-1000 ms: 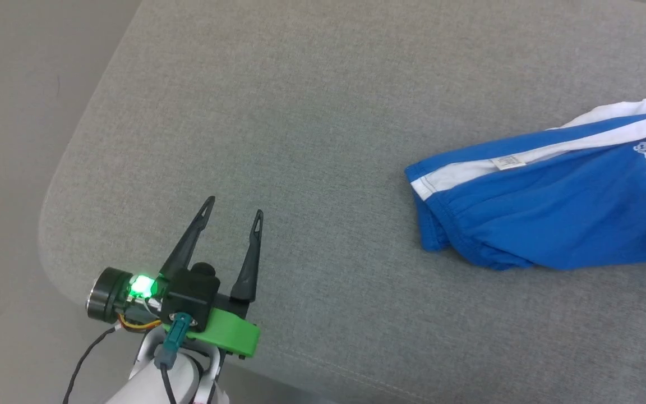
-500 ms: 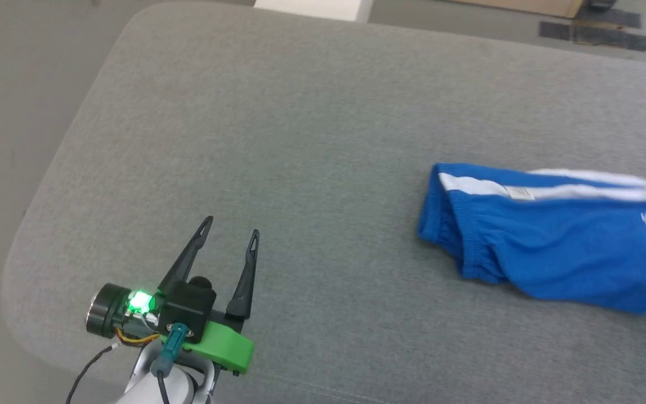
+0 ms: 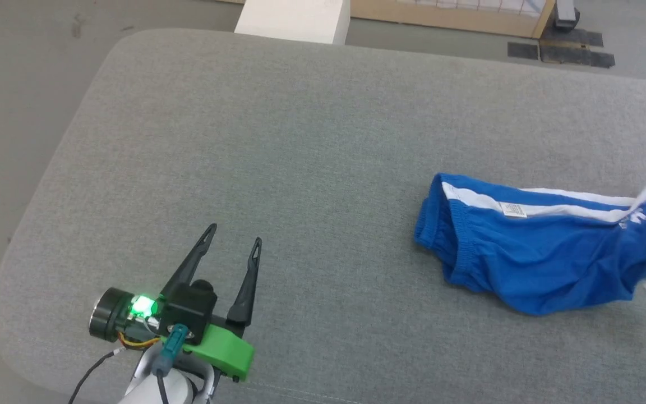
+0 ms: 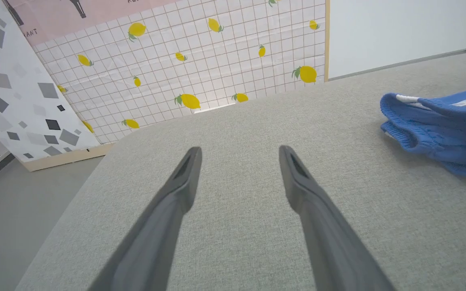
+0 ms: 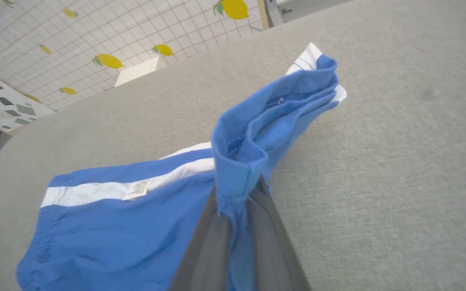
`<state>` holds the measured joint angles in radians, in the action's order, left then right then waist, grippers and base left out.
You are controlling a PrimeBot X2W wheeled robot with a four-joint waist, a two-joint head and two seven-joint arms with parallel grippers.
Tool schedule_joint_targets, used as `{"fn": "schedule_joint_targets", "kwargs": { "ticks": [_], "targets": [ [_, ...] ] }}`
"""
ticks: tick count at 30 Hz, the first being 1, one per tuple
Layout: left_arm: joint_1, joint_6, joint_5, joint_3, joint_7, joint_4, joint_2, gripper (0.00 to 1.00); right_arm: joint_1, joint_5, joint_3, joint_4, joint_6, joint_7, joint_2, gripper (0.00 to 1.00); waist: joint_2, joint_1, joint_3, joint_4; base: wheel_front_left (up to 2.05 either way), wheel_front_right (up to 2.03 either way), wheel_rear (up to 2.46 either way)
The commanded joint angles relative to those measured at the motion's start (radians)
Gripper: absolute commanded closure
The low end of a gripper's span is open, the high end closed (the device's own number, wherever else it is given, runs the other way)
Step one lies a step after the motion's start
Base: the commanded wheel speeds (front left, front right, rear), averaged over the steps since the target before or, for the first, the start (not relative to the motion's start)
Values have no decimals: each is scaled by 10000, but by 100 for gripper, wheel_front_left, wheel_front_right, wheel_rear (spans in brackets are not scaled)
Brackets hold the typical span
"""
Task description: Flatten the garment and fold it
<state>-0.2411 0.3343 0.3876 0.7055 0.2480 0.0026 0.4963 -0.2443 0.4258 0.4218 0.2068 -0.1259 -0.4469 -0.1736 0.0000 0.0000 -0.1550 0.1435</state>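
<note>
Right gripper [image 5: 237, 193] pinched tight on bunched fold of blue shorts [image 5: 128, 238], that end raised. Rest of shorts lies on grey padded table [image 3: 300, 140], right side. Left gripper [image 3: 234, 234] spread wide, empty, over table's near-left, well apart from shorts.

Head view steeply down over grey pad [image 3: 300, 140]; wrist views low, close; garment [image 3: 525, 264] common to all.

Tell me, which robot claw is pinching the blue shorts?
The right gripper: it is shut on a raised fold of the shorts. The left gripper is open and empty, over the grey pad.
</note>
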Motion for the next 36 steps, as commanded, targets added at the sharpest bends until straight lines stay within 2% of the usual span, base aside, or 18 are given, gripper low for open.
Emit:
{"fn": "schedule_joint_targets", "kwargs": {
  "ticks": [1,9,14,19,25,26,27,32,36],
  "targets": [
    [150,-40,75,2,-9,40,62,0,-109,186,-329,-214,-48,109,36,100,0,0,123,118,0,0,0],
    [192,-15,116,68,-96,74,99,0,-24,783,-2365,-1052,-48,78,55,100,0,0,365,577,0,0,0],
    [191,2,119,117,-110,109,93,0,-28,882,-3470,-1136,-48,9,36,100,0,0,355,909,0,0,0],
    [151,40,117,128,-108,134,72,0,89,502,-4861,-915,-48,-7,-495,100,0,0,265,1165,0,0,0],
    [102,41,119,160,-84,210,24,0,32,-195,-6760,-308,-48,147,-1604,100,0,0,187,1301,0,0,0],
    [86,41,117,169,-80,227,7,0,-37,-328,-7112,-195,-48,208,-1813,73,0,0,178,1311,0,0,0],
    [76,43,120,173,-76,243,-7,0,-97,-421,-7341,-84,-48,266,-1950,0,0,0,172,1312,0,0,0],
    [5,-5,149,233,-56,338,-119,0,-461,-544,-9043,410,-48,269,-2687,0,0,0,146,1264,0,0,0],
    [27,-8,183,276,-35,466,-211,0,-630,-124,-9626,874,-48,377,-2833,0,0,0,337,1148,0,0,0]
  ]
}}
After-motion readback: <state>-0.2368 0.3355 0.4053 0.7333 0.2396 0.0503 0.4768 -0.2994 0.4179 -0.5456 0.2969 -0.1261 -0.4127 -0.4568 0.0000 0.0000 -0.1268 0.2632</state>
